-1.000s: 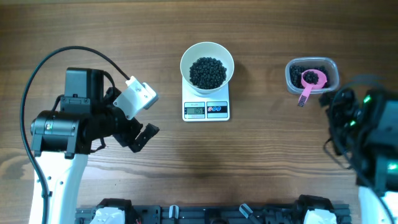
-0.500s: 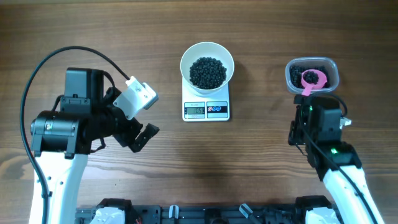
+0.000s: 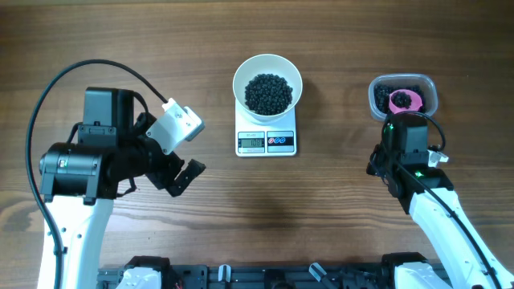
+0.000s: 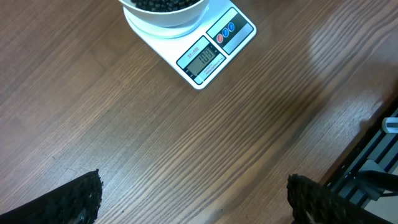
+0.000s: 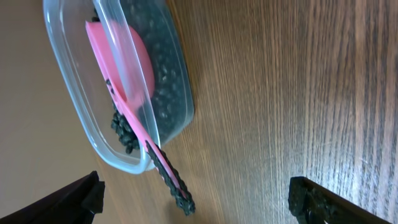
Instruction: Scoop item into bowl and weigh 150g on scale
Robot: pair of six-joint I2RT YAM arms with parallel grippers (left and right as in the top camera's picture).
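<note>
While my left fingers (image 4: 79, 200) and right fingers (image 5: 316, 199) stand wide apart and empty, the pink scoop (image 3: 404, 99) lies in the tub (image 3: 434, 95) just ahead of the right ones. The beans (image 3: 267, 92) fill the bowl (image 3: 239, 80) on the scale (image 3: 266, 143), toward the worktop's (image 3: 120, 32) far edge.

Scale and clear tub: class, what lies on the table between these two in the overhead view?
Nothing. The overhead view shows only bare wooden table between the scale and the clear tub.
</note>
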